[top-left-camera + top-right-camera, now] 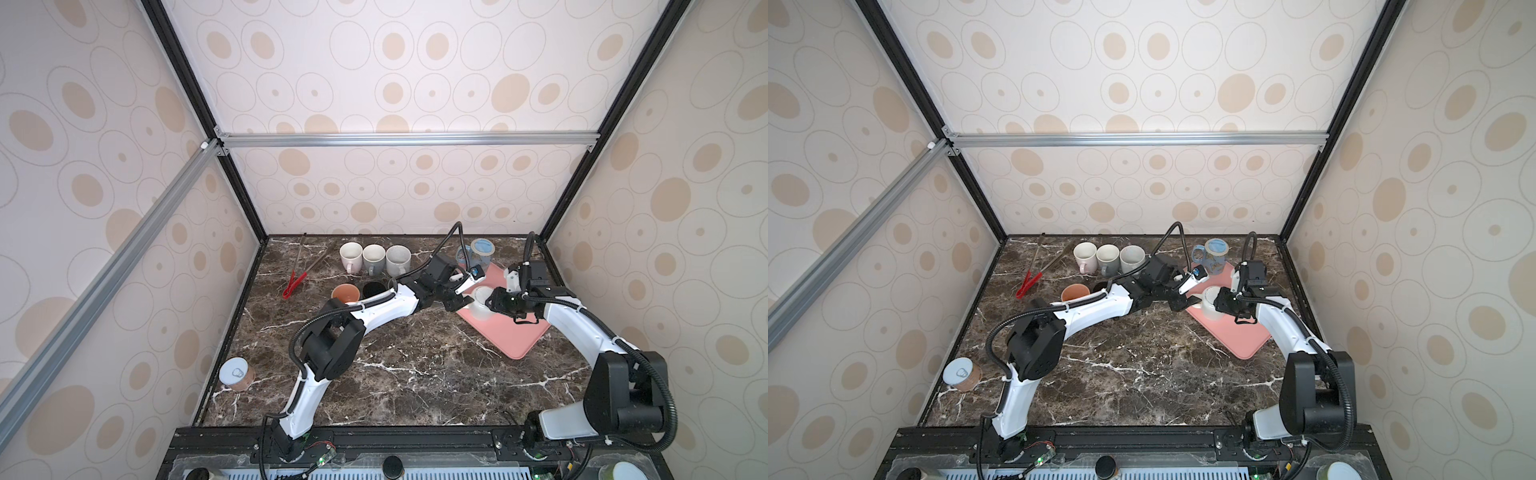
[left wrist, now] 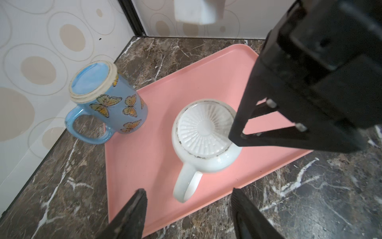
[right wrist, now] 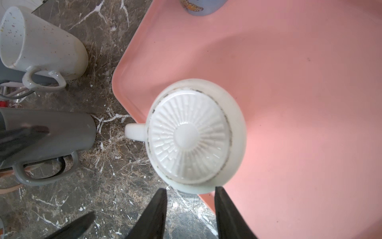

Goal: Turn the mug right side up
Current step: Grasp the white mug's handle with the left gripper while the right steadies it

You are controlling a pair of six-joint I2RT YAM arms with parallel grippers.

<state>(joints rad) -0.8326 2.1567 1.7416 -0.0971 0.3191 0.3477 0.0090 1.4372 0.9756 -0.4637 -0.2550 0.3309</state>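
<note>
The fingers of our left gripper (image 2: 188, 190) stand wide apart, with the handle of the white mug (image 2: 203, 132) just ahead between their tips, touching neither. Our right gripper (image 3: 191, 189) is parted too, tips at the mug's wall, holding nothing. Both arms stretch in from opposite sides. The mug sits upside down on the pink tray (image 2: 157, 107), ribbed base up.
</note>
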